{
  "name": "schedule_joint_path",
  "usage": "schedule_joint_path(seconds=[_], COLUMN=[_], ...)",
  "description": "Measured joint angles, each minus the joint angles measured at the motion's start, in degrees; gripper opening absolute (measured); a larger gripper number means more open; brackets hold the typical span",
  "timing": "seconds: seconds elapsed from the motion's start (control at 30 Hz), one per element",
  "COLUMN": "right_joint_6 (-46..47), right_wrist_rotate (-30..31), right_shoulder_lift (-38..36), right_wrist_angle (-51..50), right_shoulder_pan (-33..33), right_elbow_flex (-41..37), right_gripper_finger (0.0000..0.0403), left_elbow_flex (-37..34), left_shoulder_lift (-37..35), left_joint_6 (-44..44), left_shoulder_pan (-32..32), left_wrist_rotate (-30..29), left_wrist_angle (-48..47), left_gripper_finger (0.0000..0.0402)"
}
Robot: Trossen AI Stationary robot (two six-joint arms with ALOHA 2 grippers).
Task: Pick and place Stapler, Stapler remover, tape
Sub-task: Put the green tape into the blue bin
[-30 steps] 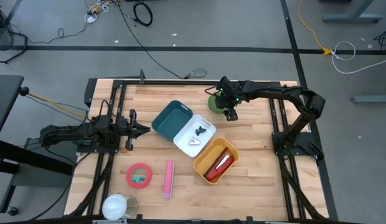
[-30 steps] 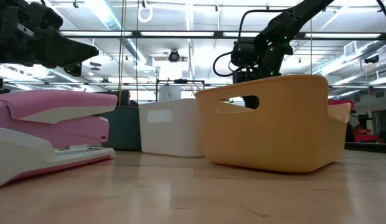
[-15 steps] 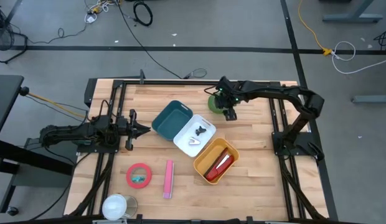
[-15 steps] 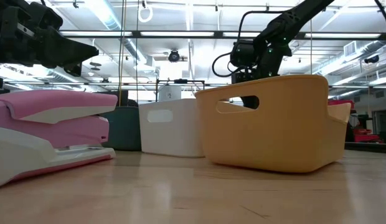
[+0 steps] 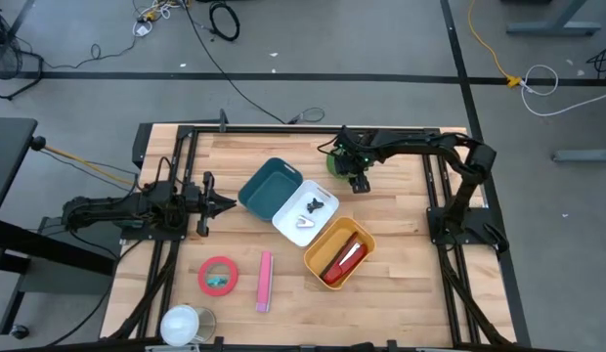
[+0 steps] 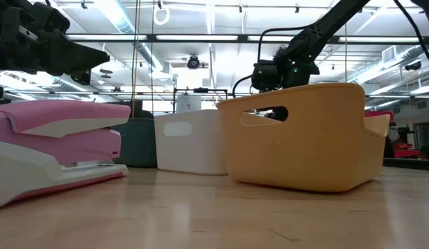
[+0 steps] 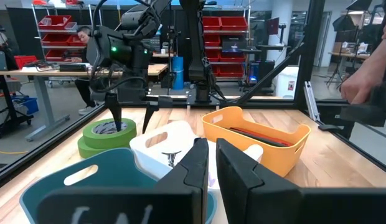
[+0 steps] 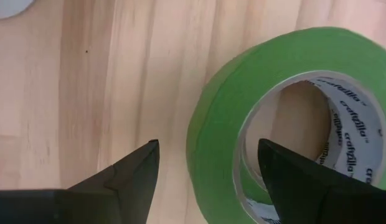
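Wooden tabletop [image 5: 401,205] below, I hold my right gripper [image 8: 202,168] spread wide over the green tape [image 8: 268,112] near the far edge; next I lower one finger inside its core and close.

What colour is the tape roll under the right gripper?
Green, with a white printed core. The tape roll shows best in the right wrist view, between the right gripper's open fingers.

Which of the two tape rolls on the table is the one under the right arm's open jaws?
The green tape roll near the table's far edge; the right gripper is at it. The red tape roll lies by the pink stapler, away from both arms.
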Motion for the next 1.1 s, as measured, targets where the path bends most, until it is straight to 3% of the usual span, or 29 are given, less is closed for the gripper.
schedule_joint_path(seconds=[0.27,0.73,1.1], right_joint_6=[0.07,1.52,1.52], right_wrist_rotate=[0.00,0.46,0.44], right_shoulder_lift=[0.11,0.11,0.11], right_wrist_angle=[0.16,0.17,0.11], right_shoulder_pan=[0.00,0.00,0.02], right_elbow_flex=[0.00,0.00,0.00], right_gripper_finger=[0.0265,0.0168,0.0115], left_elbow_flex=[0.00,0.02,0.02], left_shoulder_lift=[0.00,0.00,0.00], left_joint_6=[0.00,-0.02,-0.02], left_shoulder_pan=[-0.01,0.00,-0.02], left_wrist_rotate=[0.00,0.00,0.00], left_wrist_angle=[0.00,0.00,0.00], left_gripper_finger=[0.0037,0.0037,0.0037])
